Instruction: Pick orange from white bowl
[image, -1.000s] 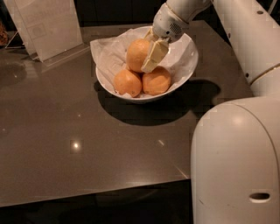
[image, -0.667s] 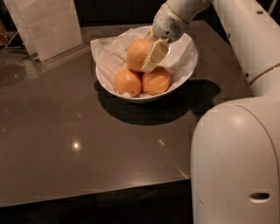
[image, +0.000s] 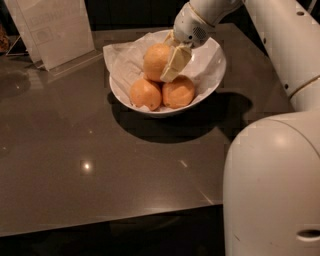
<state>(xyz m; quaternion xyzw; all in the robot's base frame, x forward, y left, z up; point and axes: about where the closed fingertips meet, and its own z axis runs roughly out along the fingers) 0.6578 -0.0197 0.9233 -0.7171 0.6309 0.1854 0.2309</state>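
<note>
Found gripper (image: 168, 60) down in bowl (image: 214, 75), seemingly pinching orange (image: 154, 59), far finger hidden | logged orange atop two smaller fruits (image: 145, 93), inside bowl | noted bowl on dark table (image: 75, 150)

White arm enters from upper right, wrist pitched down-left; gripper (image: 170, 66) sits top centre of frame, probably angled downward.

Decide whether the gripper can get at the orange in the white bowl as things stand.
Probably yes: the gripper rests against the orange on its right side in the white bowl; the two smaller fruits lie lower in front, not between them.
</note>
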